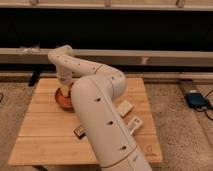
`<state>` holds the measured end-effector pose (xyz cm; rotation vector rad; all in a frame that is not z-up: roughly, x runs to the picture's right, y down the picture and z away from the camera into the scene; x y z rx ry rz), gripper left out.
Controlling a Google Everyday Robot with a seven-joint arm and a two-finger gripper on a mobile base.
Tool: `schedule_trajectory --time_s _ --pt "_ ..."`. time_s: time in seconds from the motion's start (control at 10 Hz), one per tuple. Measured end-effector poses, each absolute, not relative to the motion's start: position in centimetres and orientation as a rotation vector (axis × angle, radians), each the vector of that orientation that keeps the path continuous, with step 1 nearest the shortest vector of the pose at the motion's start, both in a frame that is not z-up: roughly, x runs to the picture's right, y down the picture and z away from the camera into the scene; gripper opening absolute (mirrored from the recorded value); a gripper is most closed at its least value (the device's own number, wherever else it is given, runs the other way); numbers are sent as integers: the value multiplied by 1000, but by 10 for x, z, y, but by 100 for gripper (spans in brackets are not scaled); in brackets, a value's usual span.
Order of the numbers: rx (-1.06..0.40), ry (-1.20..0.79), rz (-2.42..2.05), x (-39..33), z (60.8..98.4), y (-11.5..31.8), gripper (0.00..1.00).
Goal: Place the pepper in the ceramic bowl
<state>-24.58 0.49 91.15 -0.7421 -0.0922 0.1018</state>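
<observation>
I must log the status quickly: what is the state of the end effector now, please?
End effector: low over the ceramic bowl at the left of the wooden table; open, closed or holding something cannot be told.

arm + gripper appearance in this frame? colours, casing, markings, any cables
The arm has smooth, rounded off-white casing in thick tubular segments joined by bulbous elbows. Small dark round holes dot the big near segment. No logos or loose cables show. The gripper sits at the far-left end over the round glossy orange-brown ceramic bowl on the light wooden slatted table; its details aren't discernible.
</observation>
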Motion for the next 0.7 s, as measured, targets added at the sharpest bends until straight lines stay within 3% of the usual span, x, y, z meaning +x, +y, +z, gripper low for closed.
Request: schedule_trajectory --time_s 0.7 --pt "-757 -218 39 -248 856 -21 80"
